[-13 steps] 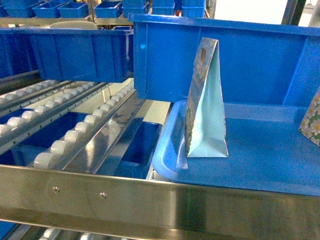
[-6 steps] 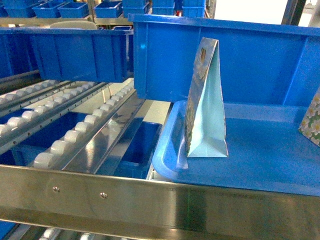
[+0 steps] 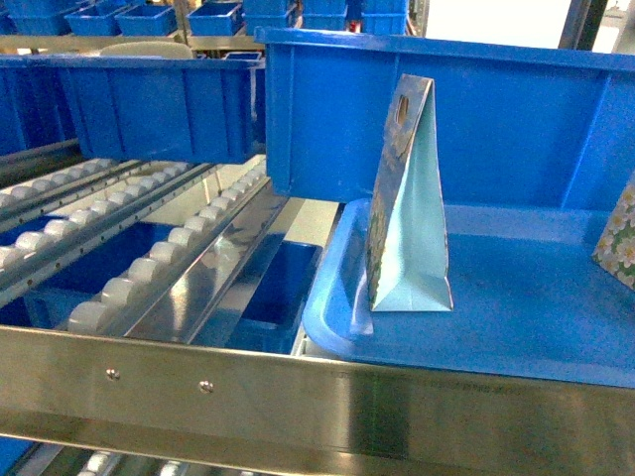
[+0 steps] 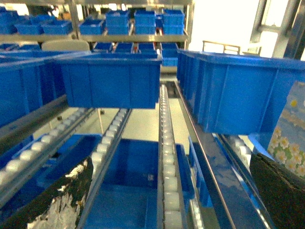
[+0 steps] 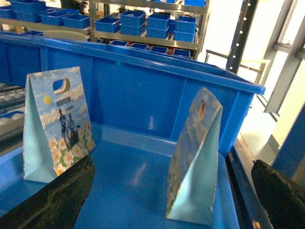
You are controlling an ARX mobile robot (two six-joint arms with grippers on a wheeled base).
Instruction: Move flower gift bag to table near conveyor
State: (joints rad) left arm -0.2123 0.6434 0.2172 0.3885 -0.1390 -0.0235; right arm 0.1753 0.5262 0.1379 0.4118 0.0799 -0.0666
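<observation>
**Nothing has moved: the bag stands untouched in the blue tray**

Across the earlier head pictures and the present one, nothing shifts. The flower gift bag [image 3: 405, 203] stands in the same spot, upright and narrow edge on, near the left rim of a shallow blue tray [image 3: 516, 317]. No arm or claw enters the head view. For the task, this means the pick-up has not begun.

In the right wrist view, two bags stand in the tray. One is at the left [image 5: 56, 125], its printed face showing daisies, sky and two dark figures. The second bag [image 5: 195, 157] stands nearer the middle, turned edge on. They are well apart. In the head view, the second bag shows only as a daisy-printed corner at the right edge [image 3: 619, 238]. Which bag is the one to move is not certain from the pictures.

A tall blue bin [image 3: 437, 109] stands just behind the tray. To the left run the conveyor rails [image 3: 149, 263] with rows of white roller wheels. A steel bar [image 3: 298, 397] crosses the foreground. The white surface where the bag should go is not in sight in any view.

The right claw [image 5: 171, 200] shows only as two dark fingertips at the bottom corners of its view, spread wide, holding nothing. The left claw [image 4: 162, 195] is likewise spread wide and empty, above the rollers. A daisy print [image 4: 288, 138] sits beside its right fingertip.

Judging from this, the whole task remains: reach, grip, lift, carry.
</observation>
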